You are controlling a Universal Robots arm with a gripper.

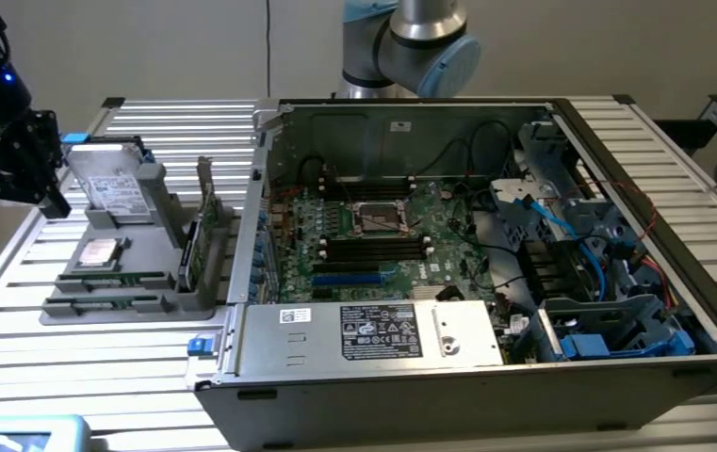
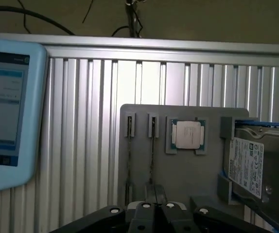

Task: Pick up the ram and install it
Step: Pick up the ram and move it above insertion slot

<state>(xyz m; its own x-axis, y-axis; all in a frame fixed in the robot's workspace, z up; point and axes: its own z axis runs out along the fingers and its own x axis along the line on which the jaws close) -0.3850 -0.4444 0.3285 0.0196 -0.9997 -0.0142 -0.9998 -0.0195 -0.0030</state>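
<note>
The ribbed aluminium bench (image 1: 57, 358) is silver-grey, striped with parallel dark grooves. The flat plastic holder plate (image 2: 198, 170) is plain mid grey. The long narrow ram stick (image 1: 109, 281) reads dark green, and the tall expansion card (image 1: 207, 221) is green too. The square processor chip (image 2: 187, 134) is pale silver in a blue-grey frame. The boxy hard drive (image 2: 256, 170) is silver with a white, black-printed label and a blue edge. The open computer case (image 1: 459, 405) is dark grey; its motherboard (image 1: 433, 231) is green with black slots, its cables (image 1: 560, 221) bright blue. The touchscreen pendant (image 2: 13, 111) has a light blue casing.
</note>
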